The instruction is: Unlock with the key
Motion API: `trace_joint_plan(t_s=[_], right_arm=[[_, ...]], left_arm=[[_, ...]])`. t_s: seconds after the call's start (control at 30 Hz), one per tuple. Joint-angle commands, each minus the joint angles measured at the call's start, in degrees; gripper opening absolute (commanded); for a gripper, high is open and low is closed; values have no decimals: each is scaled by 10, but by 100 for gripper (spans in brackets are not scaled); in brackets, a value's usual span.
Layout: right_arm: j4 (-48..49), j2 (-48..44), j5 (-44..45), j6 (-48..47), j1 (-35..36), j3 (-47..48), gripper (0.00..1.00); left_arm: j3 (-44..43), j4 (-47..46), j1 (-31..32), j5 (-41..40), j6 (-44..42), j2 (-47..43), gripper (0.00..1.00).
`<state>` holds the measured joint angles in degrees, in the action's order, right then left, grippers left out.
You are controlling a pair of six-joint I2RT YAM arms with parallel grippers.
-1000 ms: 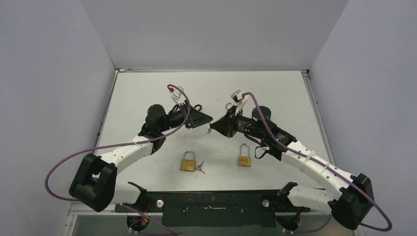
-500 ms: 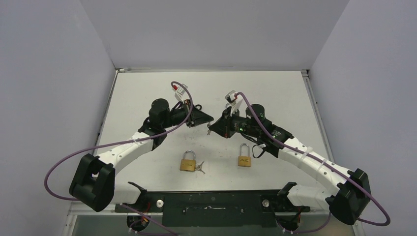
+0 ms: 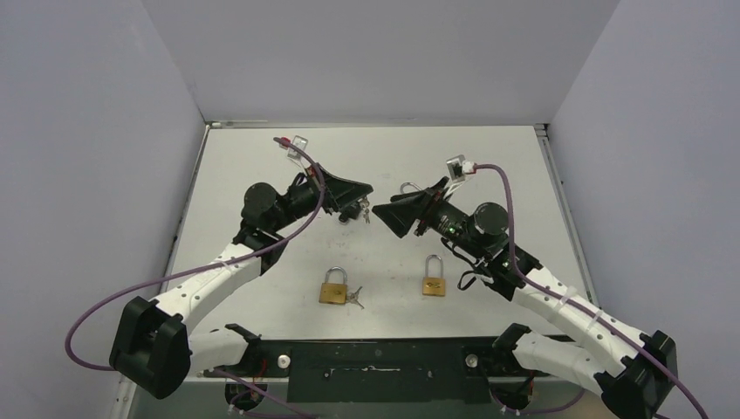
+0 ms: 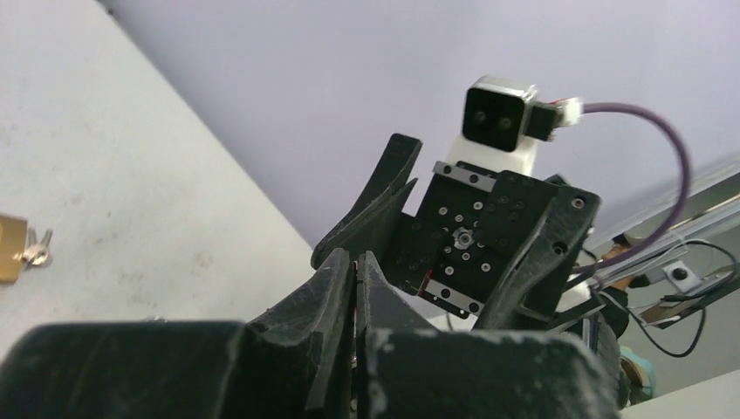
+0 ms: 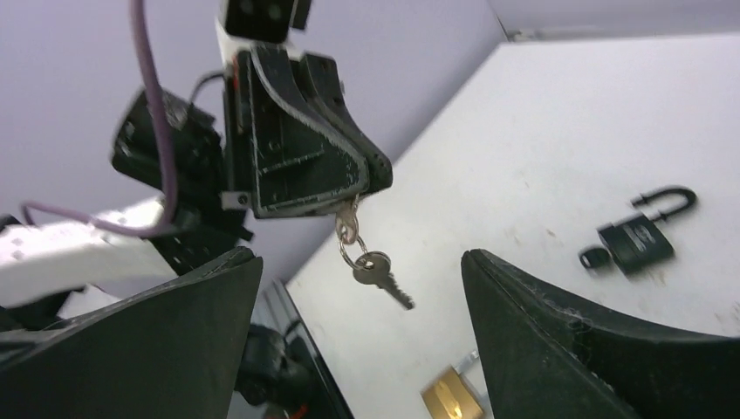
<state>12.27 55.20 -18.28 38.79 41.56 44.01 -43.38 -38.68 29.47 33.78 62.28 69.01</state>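
Left pincer (image 5: 353, 194) clamped shut on the key (image 5: 348, 225), with a second key (image 5: 384, 278) dangling on the ring just under its tips. Right pincer (image 3: 382, 210) gapes wide and holds nothing, its tips facing the key. One brass padlock (image 3: 332, 288) and another padlock (image 3: 434, 281) sit on the desk (image 3: 262, 166), well apart from both pincers on the arm-base side.

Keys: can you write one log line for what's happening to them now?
left gripper: shut on keys, dangling | right gripper: open, facing keys | brass padlocks: on table, untouched

Bright, even light; soft shadows; slight blur, right wrist view.
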Motion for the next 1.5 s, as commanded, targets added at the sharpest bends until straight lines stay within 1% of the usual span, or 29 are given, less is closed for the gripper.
trace_joint_plan(t_s=[0.0, 0.07, 0.2, 0.33, 0.5, 0.77, 0.93, 1.17, 1.27, 1.37, 1.47], right_arm=[[219, 15, 24, 122, -7, -7, 85], [239, 43, 3, 144, -7, 16, 79], [282, 90, -40, 162, -6, 48, 59], [316, 102, -45, 174, -6, 47, 43], [327, 110, -55, 175, -6, 54, 34], [341, 130, -83, 189, -3, 60, 33], [342, 140, -85, 192, -2, 66, 27], [351, 153, -83, 202, -2, 74, 22], [352, 158, -90, 206, -1, 79, 15], [353, 160, -96, 209, 0, 79, 1], [348, 152, -97, 203, -1, 69, 0]], left_arm=[[0, -143, 2, -54, 65, -22, 0], [-3, -175, 5, -67, 91, -22, 0], [-10, -212, 8, -86, 117, -21, 0], [-14, -224, 12, -89, 128, -19, 0], [-9, -225, 15, -103, 131, -25, 0], [-4, -218, 16, -127, 123, -33, 0], [-4, -219, 16, -125, 122, -30, 0], [-1, -221, 22, -125, 116, -29, 0], [0, -220, 24, -126, 109, -32, 0], [2, -216, 25, -130, 106, -35, 0], [2, -204, 25, -135, 102, -43, 0]])
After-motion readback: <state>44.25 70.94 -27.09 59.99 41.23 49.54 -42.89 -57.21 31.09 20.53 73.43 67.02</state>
